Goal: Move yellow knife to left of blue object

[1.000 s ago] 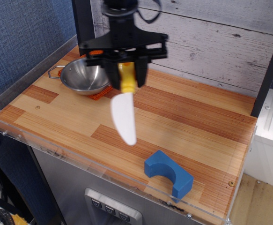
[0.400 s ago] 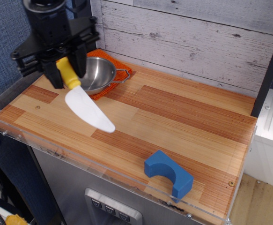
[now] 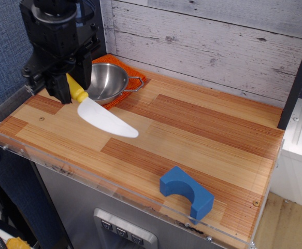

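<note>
My gripper [image 3: 72, 89] is at the left side of the wooden table, shut on the yellow handle of the yellow knife [image 3: 98, 111]. The knife's broad white blade slants down and to the right, just above the table top. The blue object [image 3: 186, 191], a blue block with an arch cut out, lies near the table's front right edge, well to the right of the knife and gripper.
A steel bowl [image 3: 108, 81] with a wire handle sits on an orange cloth [image 3: 132, 78] at the back left, just behind the gripper. A clear plastic rim [image 3: 62, 166] runs along the table's front edge. A plank wall stands behind.
The gripper with the knife swung from the table's middle to the far left. The blade now tilts flatter. The blue block has not moved.
</note>
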Controlling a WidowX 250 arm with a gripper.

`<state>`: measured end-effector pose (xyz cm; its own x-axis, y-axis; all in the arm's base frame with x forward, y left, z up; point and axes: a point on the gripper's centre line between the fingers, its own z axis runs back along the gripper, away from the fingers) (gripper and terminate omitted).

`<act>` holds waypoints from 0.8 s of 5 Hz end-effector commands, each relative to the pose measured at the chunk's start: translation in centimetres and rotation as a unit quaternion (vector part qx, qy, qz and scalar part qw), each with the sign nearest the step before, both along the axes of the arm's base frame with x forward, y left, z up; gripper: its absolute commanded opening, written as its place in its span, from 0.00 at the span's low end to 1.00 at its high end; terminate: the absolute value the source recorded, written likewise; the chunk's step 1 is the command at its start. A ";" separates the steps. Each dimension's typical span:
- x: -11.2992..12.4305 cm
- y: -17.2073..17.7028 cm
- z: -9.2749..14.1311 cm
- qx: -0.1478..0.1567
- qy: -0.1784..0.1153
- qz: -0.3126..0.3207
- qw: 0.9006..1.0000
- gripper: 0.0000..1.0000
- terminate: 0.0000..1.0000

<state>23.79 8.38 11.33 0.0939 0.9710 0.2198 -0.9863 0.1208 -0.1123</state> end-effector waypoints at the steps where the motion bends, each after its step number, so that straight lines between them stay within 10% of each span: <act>1: 1.2 0.4 -3.1 -0.013 -0.003 0.030 0.999 0.00 0.00; 4: 1.2 0.7 -9.8 -0.048 0.011 0.033 0.998 0.00 0.00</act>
<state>24.66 10.04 0.78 0.0378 0.9935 0.1078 -0.9962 0.0459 -0.0739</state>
